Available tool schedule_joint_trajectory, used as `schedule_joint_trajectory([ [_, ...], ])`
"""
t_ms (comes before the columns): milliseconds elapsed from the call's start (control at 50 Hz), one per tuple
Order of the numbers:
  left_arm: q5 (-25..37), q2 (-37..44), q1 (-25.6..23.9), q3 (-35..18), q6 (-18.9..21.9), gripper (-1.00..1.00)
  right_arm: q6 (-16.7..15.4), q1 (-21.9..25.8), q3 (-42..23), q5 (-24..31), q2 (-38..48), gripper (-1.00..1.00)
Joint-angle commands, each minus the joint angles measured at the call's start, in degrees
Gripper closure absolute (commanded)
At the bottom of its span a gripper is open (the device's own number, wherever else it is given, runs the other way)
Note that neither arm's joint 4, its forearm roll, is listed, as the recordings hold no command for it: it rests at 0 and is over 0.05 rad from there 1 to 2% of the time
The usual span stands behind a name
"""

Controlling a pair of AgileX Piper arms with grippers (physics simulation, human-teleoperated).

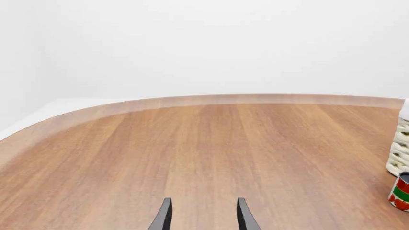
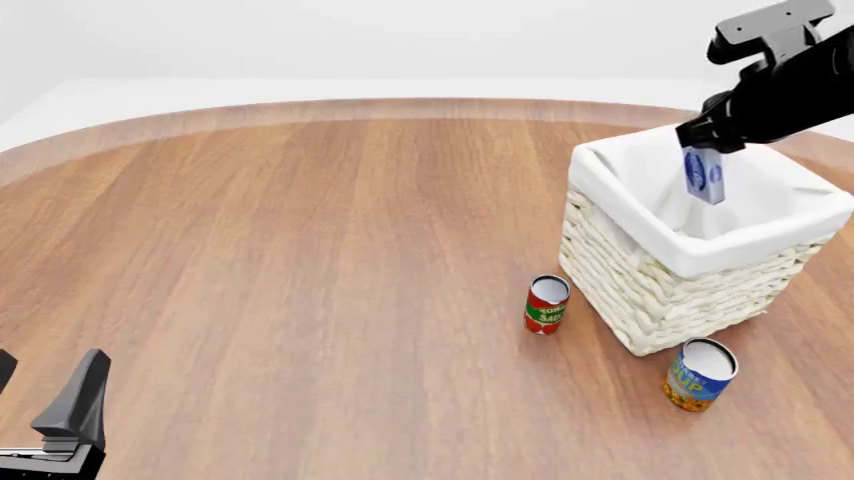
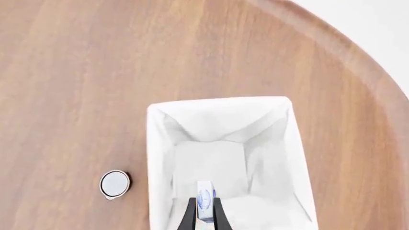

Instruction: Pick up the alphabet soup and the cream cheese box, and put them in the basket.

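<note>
R hand [image 2: 703, 170] pinching cream cheese box [image 2: 702, 177] over basket [image 2: 667, 290] | L hand [image 1: 203, 215] spread | red-green can [image 2: 546, 305] beside basket

— The table [image 2: 294, 250] shows smooth brown wood grain with a soft sheen.
— And the basket [image 2: 641, 300]?
— Rough cream wicker, lined with matt white cloth [image 2: 747, 215]. The two cans [image 2: 546, 305] wear glossy printed labels.
</note>
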Motion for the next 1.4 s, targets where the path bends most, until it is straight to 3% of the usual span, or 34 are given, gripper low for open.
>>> schedule_joint_trajectory([
  [20, 0.0, 0.0, 0.0, 0.0, 0.0, -1.0, 0.2, -0.4, -0.3, -1.0, 1.4, 1.0],
  [1220, 0.0, 0.0, 0.0, 0.0, 0.0, -1.0, -0.3, -2.9, -2.9, -3.5, 9.8, 1.0],
  [1240, 0.0, 0.0, 0.0, 0.0, 0.0, -1.0, -0.2, -2.9, -2.8, -3.4, 9.6, -1.0],
  [1400, 0.0, 0.0, 0.0, 0.0, 0.0, -1.0, -0.1, -2.7, -3.2, -2.5, 8.8, -1.0],
])
